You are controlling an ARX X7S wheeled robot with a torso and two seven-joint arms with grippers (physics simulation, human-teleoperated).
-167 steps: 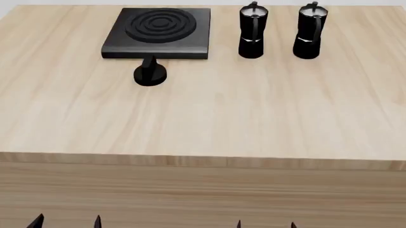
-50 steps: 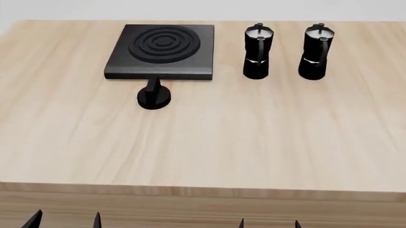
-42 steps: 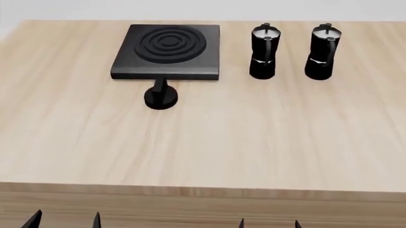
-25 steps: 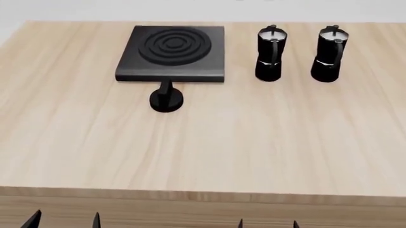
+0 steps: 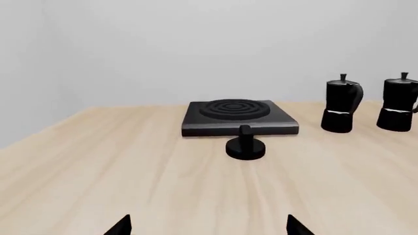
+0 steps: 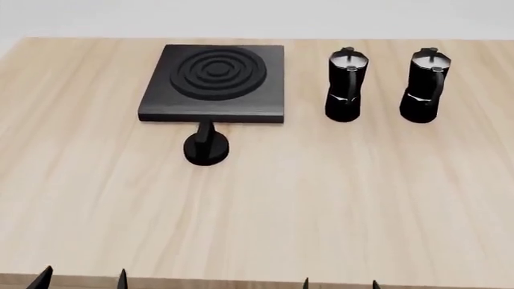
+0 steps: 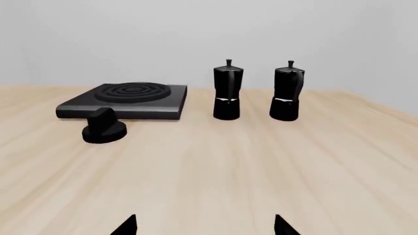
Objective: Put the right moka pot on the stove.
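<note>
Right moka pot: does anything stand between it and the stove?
Yes. The other glossy black moka pot stands upright between the right moka pot and the flat square black stove, all in one row.

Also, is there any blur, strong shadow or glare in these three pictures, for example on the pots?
Head view: sharp and evenly lit, with bright sheen on the lids of the right moka pot and the other pot. Right wrist view: sharp too, only faint shadows under the stove and dial knob. Left wrist view: no blur, plain pale wall, no glare.
</note>
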